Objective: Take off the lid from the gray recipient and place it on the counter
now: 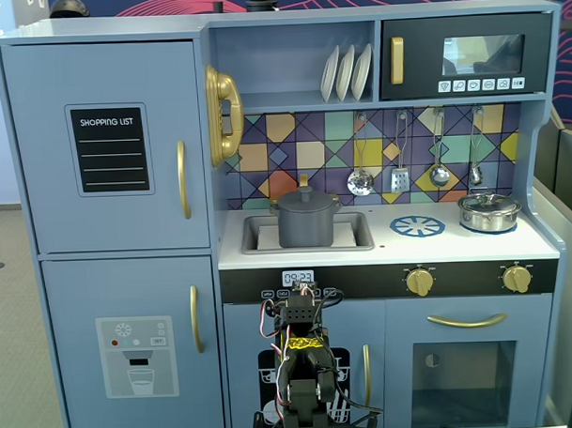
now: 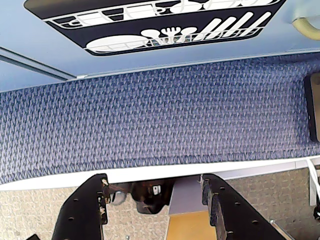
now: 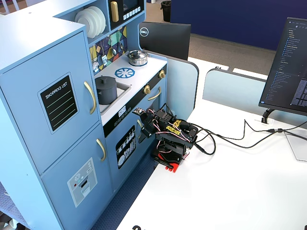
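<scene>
The gray recipient [image 1: 307, 229] stands in the sink cut-out of the counter [image 1: 391, 248], with the lid [image 1: 306, 198] resting on it, knob up. Both fixed views show them: recipient [image 3: 105, 92], lid [image 3: 104, 80], counter [image 3: 149, 64]. My arm [image 1: 302, 364] is folded low on the white table in front of the toy kitchen, well below the counter. In the wrist view my gripper [image 2: 155, 182] is open with nothing between its black fingers [image 2: 90, 210], and it looks down at blue carpet and the kitchen's lower door. That view shows neither the recipient nor the lid.
A shiny silver pot [image 1: 489, 212] sits at the counter's right end, beside the blue burner print [image 1: 417, 226]. Utensils [image 1: 397, 177] hang on the back wall above. Cables [image 3: 230, 139] run across the table from the arm's base, and a monitor [image 3: 288, 62] stands at the right.
</scene>
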Tool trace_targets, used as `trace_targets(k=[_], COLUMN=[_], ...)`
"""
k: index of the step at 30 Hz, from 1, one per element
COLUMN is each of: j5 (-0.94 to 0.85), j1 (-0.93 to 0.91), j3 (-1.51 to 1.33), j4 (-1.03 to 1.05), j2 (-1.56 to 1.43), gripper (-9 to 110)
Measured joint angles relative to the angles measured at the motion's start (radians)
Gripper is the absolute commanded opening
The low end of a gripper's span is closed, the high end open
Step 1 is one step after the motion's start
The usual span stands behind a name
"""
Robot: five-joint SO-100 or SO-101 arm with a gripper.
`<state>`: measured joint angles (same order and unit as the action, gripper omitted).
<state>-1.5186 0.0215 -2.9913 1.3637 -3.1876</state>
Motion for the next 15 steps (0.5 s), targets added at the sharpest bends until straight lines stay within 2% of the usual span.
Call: trace_targets(k=[15], j5=[0.011], j1=[-0.023], j3=[0.0], j4=[-0.009], j2=[0.0], gripper=[0])
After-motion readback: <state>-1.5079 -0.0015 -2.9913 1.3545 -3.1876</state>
